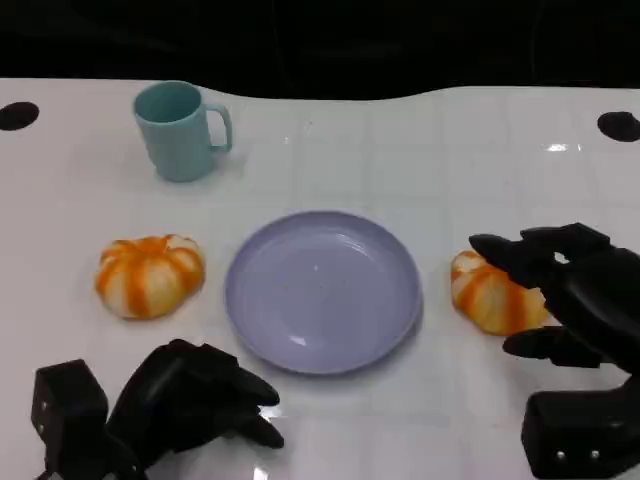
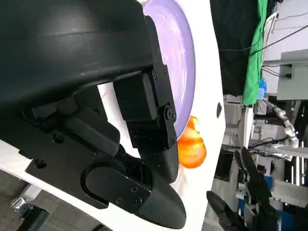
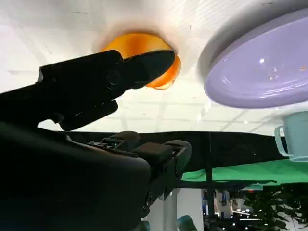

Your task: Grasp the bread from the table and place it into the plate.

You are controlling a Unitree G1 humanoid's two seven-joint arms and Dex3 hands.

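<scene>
Tabletop [image 1: 420, 150]: glossy white, faint grid lines, glare spots; dark round marks near both far corners.

Plate [image 1: 322, 290]: round, lavender, smooth shallow dish with raised rim, centre of tabletop, nothing on it. Also seen edge-on in the left wrist view [image 2: 185, 72] and in the right wrist view [image 3: 260, 72].

Bread, right [image 1: 490, 295]: rounded bun, orange crust with pale cream stripes, pumpkin-like lobes. Sits on the tabletop just beside the plate on the robot's right, not on the plate. In the right wrist view [image 3: 144, 48] it shows as a smooth orange dome partly behind a black finger.

Second bread [image 1: 150, 275]: same striped lobed shape, on the tabletop at the plate's left, apart from it.

Mug [image 1: 180, 130]: pale teal, matte, cylindrical with loop handle, upright at far left.

Right robot hand [image 1: 570, 290]: black, hard-shelled; fingers spread and reaching over the far right side of the right bread, thumb below. Fingers apart around the bun; cannot tell whether they touch it. No firm grip visible.

Left robot hand [image 1: 205, 395]: black, fingers curled inward, holding nothing, low over the tabletop near the plate's front-left edge.
</scene>
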